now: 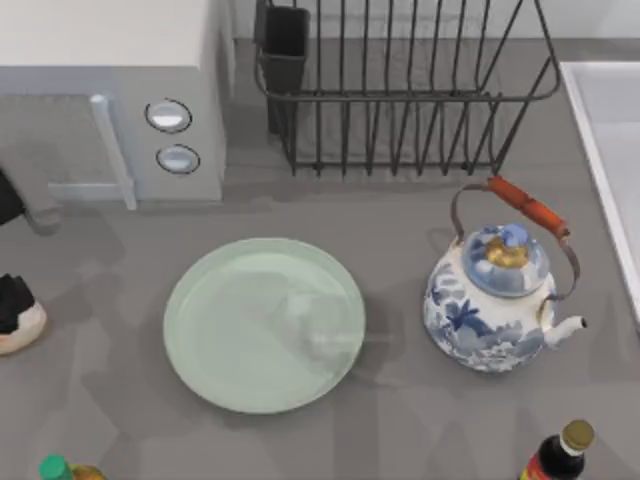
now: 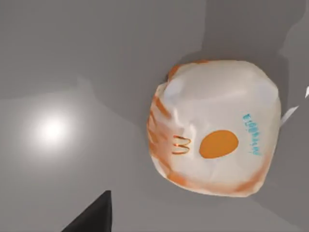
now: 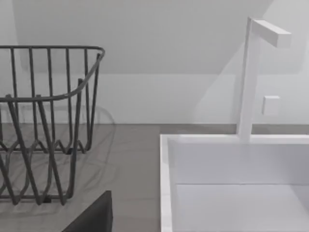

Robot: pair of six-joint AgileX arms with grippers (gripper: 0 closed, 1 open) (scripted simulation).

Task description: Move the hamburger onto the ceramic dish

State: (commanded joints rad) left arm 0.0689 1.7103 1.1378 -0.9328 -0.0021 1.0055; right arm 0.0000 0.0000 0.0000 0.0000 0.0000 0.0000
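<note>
My left jaws [image 1: 12, 300], state unclear, hover over the small cream-tan wrapped hamburger [image 1: 20, 328] at the grey surface's [image 1: 400, 420] left edge; open surface separates it from the glossy mint-green ceramic dish [image 1: 264, 322].

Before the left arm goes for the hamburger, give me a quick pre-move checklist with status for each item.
1. Hamburger located: ok. It sits on the table at the top view's left edge, partly under the left tool.
2. Left tool over target: ok. The left wrist view looks straight down on the hamburger.
3. Left tool open for the grasp: cannot tell.
4. Ceramic dish free to receive: ok. Nothing lies on it; it sits at table centre.
5. Path from hamburger to ceramic dish: ok. Bare table between them; the teapot stands right of the dish.
6. Hamburger already on the dish: not ok. It is still on the table.
</note>
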